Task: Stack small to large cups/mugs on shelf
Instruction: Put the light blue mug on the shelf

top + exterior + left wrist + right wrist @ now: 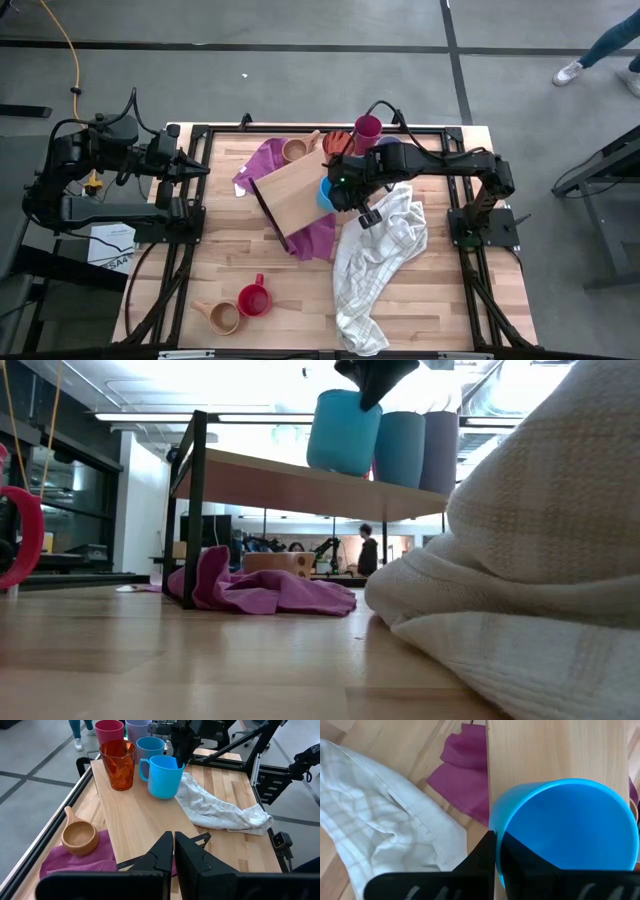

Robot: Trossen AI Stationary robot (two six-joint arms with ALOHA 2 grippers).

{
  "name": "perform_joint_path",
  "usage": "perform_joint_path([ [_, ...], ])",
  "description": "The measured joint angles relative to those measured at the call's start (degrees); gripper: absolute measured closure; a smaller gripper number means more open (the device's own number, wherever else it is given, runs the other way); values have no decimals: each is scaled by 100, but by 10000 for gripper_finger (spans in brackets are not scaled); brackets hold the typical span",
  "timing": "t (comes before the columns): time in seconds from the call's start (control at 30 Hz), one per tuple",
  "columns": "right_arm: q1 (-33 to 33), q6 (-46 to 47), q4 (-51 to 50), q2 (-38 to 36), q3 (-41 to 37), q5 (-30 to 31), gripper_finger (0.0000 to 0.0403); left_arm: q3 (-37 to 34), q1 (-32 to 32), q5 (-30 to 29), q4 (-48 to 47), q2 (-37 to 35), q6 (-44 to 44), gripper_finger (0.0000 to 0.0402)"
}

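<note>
Your right gripper (495, 851) pinches the blue mug (565, 830) rim on the shelf (295, 190); red mug (252, 299), tan cup (222, 317) wait lower left.

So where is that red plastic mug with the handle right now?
From above, the red plastic handled mug sits on the wooden table's near-left part, right beside a tan handled cup, well away from the shelf.

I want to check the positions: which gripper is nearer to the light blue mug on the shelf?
Right. The right gripper grips the light blue mug by its rim; the left gripper waits off at the table's left edge.
</note>
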Motion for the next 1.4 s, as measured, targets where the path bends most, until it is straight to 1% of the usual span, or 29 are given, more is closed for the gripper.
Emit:
perform_joint_path([
  [0.97, -218, -229, 0, 0, 0, -8, 403, 0, 0, -39, 0, 0, 7, 396],
  [1.2, -227, -227, -14, 0, 0, -145, 403, 0, 0, -40, 0, 0, 7, 396],
  [1.4, -227, -217, -30, 0, 0, -146, 401, 0, 0, -39, 0, 0, 7, 396],
])
